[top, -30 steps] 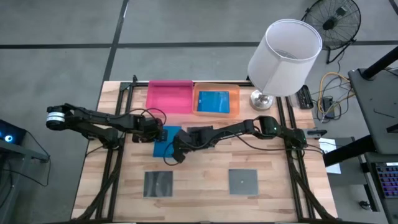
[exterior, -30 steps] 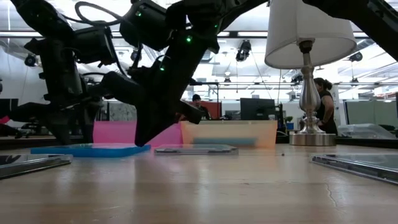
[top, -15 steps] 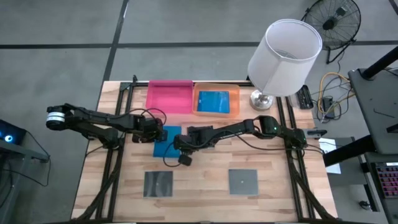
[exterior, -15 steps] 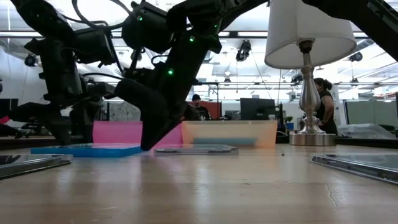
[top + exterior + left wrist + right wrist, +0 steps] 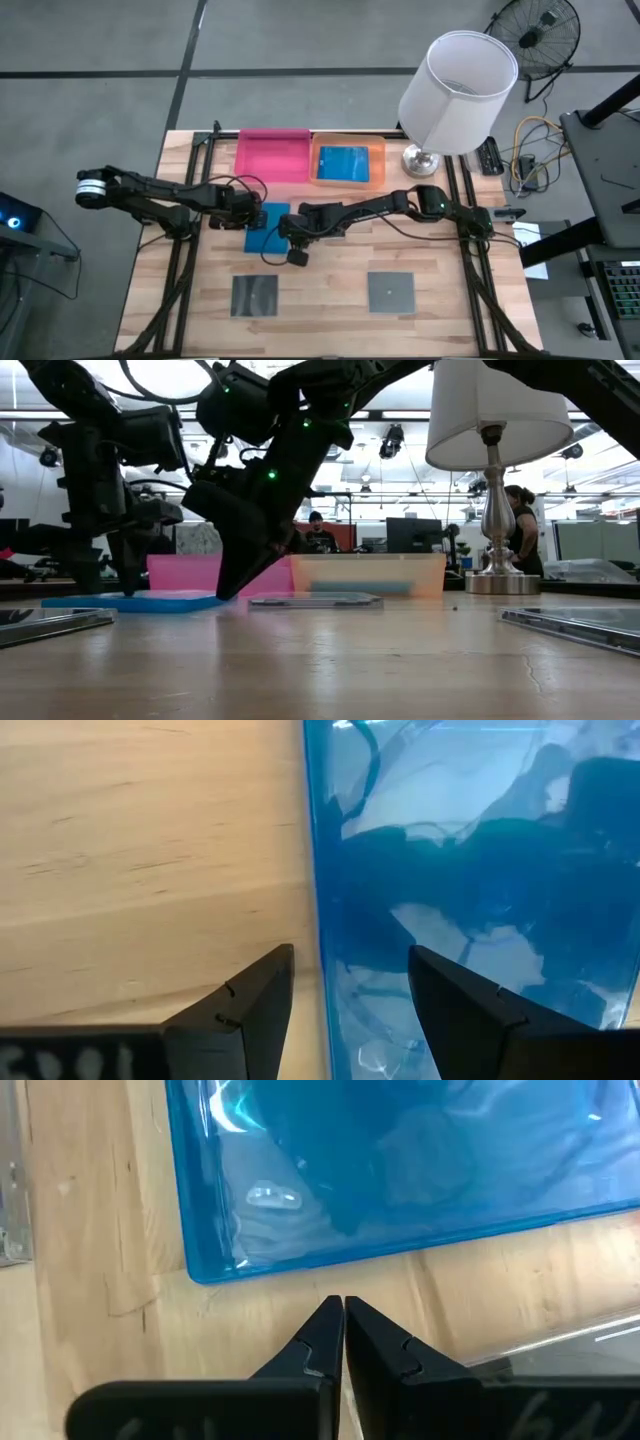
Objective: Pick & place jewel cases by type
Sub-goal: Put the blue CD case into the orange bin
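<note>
Straddling blue case (image 5: 470, 900) edge, left gripper (image 5: 350, 1010) (wrist view)

Bright blue jewel case (image 5: 267, 227) on pale wood-grain table (image 5: 330, 290); pink tray (image 5: 272, 155), orange tray (image 5: 375, 162); two dark grey glossy cases (image 5: 255, 295); white lampshade (image 5: 457, 78).

A white lamp (image 5: 458, 93) stands at the far right corner of the wooden table (image 5: 330, 300). A pink tray (image 5: 272, 155) and an orange tray (image 5: 375, 162) sit touching at the far edge. A fan (image 5: 535, 33) stands on the floor beyond.
</note>
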Controlling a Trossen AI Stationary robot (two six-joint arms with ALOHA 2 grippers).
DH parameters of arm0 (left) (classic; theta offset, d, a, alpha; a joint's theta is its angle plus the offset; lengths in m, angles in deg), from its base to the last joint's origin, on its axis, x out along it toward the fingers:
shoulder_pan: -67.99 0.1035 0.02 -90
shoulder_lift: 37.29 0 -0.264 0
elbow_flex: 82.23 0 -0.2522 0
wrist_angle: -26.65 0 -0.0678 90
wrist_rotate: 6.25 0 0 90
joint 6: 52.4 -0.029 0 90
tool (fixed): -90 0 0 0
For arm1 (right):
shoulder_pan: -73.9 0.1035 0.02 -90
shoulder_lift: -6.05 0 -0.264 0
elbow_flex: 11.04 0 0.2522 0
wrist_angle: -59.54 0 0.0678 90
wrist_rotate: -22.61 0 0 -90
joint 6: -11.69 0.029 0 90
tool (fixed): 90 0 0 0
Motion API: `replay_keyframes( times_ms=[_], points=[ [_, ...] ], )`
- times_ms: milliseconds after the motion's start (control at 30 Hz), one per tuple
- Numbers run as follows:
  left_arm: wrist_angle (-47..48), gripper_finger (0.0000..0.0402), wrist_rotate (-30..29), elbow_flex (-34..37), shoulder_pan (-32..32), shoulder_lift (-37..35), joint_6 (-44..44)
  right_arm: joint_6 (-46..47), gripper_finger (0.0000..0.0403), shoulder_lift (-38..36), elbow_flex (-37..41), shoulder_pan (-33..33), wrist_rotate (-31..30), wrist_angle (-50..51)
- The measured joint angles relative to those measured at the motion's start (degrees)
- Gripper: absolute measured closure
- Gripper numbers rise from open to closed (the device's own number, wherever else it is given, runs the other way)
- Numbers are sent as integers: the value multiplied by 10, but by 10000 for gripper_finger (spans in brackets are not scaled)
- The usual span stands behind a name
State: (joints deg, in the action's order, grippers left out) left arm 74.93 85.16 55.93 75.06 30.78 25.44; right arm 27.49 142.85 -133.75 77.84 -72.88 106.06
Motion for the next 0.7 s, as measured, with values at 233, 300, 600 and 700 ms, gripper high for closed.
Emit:
replay_keyframes(
  times_ms=[233, 300, 600, 700],
  points=[
    [-7, 220, -5, 1, 0, 18, -23, -14, 394, 0, 0, 0, 11, -2],
    [-12, 220, -5, 1, 0, 21, -24, -16, 394, 0, 0, 0, 15, -3],
    [-39, 220, -3, 2, 0, 25, -27, -28, 394, 1, 0, 0, 16, -5],
    [-45, 220, 1, 2, 0, 25, -26, -28, 394, 1, 0, 0, 16, -6]
  ],
)
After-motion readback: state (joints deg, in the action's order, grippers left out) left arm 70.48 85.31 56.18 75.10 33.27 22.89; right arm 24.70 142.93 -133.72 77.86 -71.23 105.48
